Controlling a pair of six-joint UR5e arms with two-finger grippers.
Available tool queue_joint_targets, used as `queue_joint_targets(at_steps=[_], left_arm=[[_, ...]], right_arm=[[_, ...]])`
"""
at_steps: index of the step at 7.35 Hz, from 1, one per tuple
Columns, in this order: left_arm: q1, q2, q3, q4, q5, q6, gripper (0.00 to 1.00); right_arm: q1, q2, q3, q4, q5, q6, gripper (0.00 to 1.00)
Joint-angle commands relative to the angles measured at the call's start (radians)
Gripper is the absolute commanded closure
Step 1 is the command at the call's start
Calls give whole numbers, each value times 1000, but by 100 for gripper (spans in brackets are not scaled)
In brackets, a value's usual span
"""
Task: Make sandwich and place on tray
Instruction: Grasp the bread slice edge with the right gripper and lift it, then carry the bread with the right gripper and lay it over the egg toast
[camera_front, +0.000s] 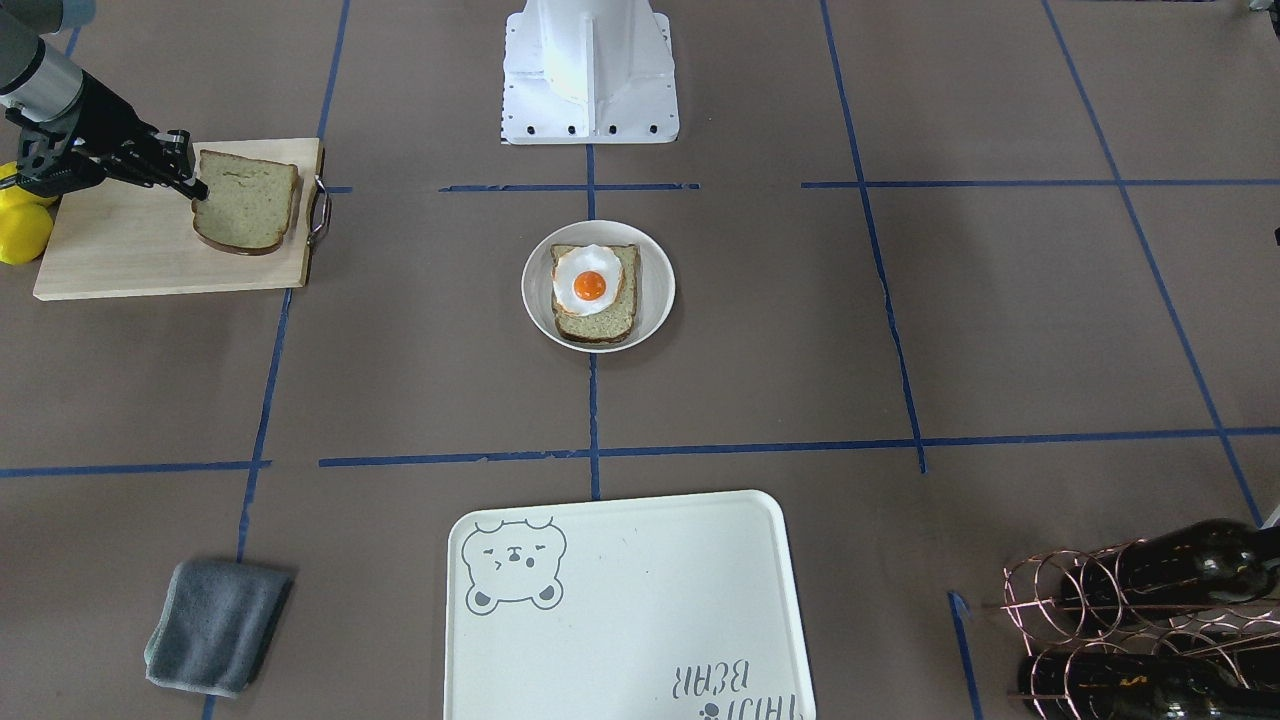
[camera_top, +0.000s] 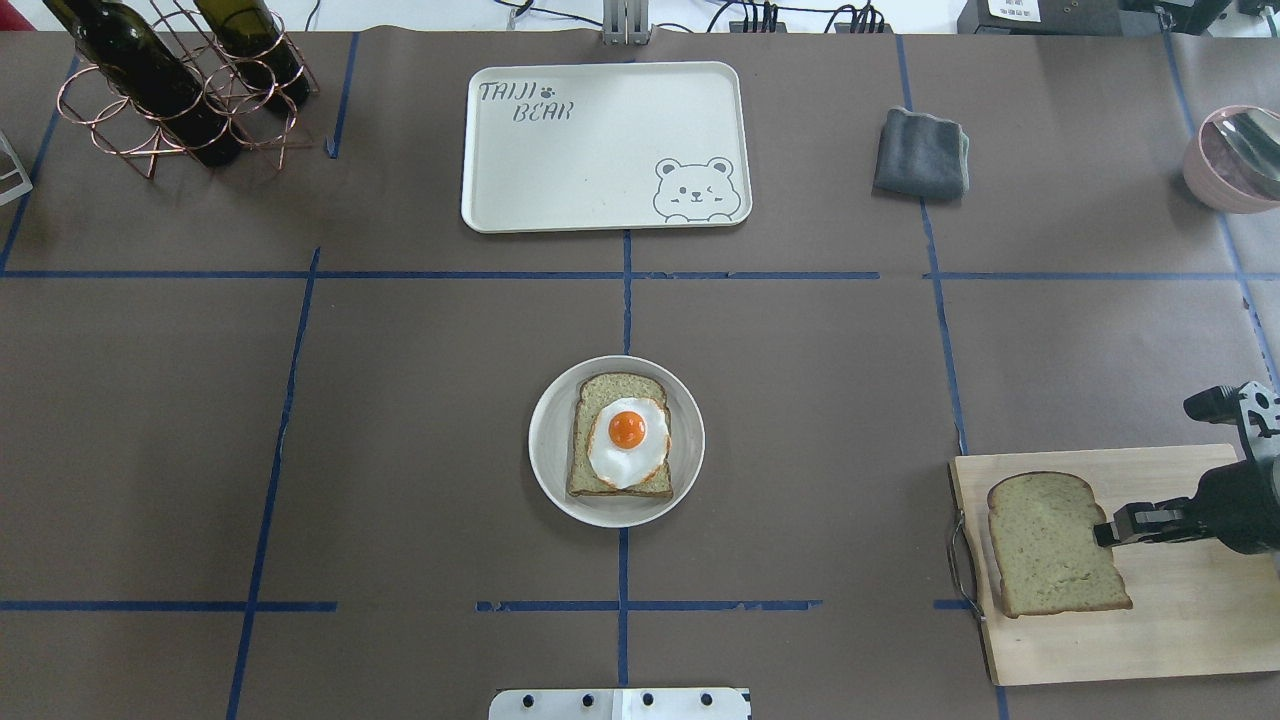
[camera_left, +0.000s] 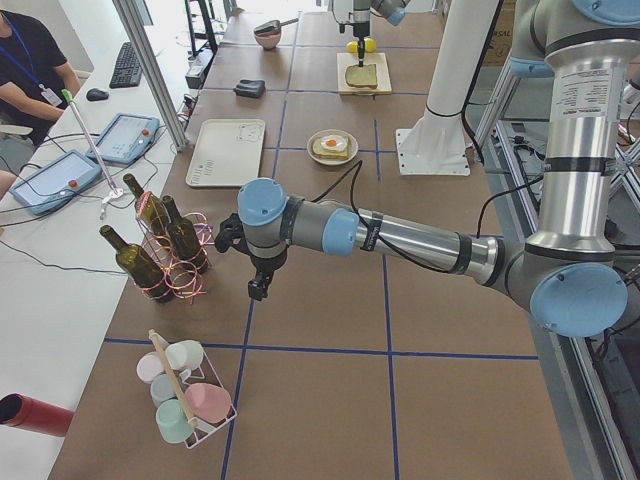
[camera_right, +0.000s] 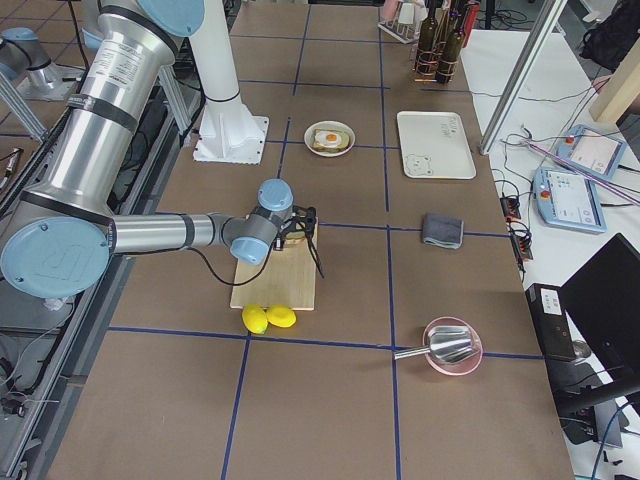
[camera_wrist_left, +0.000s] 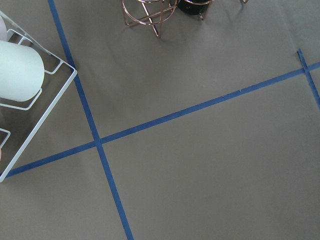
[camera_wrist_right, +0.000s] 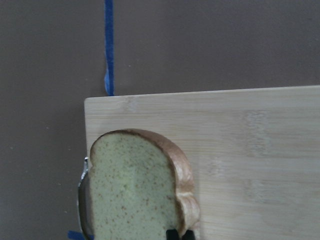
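Note:
One bread slice (camera_front: 245, 200) is held just above the wooden cutting board (camera_front: 120, 250). My right gripper (camera_front: 198, 190) is at its crust edge with the fingers pinched on it, which also shows in the overhead view (camera_top: 1103, 530) and the right wrist view (camera_wrist_right: 179, 234). The second slice (camera_top: 610, 388) lies on a round white plate (camera_top: 545, 440) at the table's centre with the fried egg (camera_top: 627, 440) on top. The bear tray (camera_top: 600, 150) is bare at the far side. My left gripper (camera_left: 257, 290) hangs near the wine rack, and I cannot tell if it is open or shut.
A grey cloth (camera_top: 922, 153) lies right of the tray. A copper rack with dark bottles (camera_top: 170, 90) stands at the far left. Two lemons (camera_front: 22, 225) sit beside the board. A pink bowl (camera_top: 1235, 155) is at the far right. A rack of cups (camera_left: 185, 395) stands near my left arm.

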Motion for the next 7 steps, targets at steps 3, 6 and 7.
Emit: queue_joint_targets(at_steps=[3, 6, 7], left_arm=[[-1, 3, -9, 0, 1, 1, 0], [-2, 5, -9, 0, 1, 1, 0], [-2, 8, -12, 0, 0, 1, 0]], right_arm=[[3, 299, 9, -9, 7, 116, 100], [-21, 748, -262, -21, 6, 290, 100], [-63, 833, -346, -20, 3, 351, 100]])
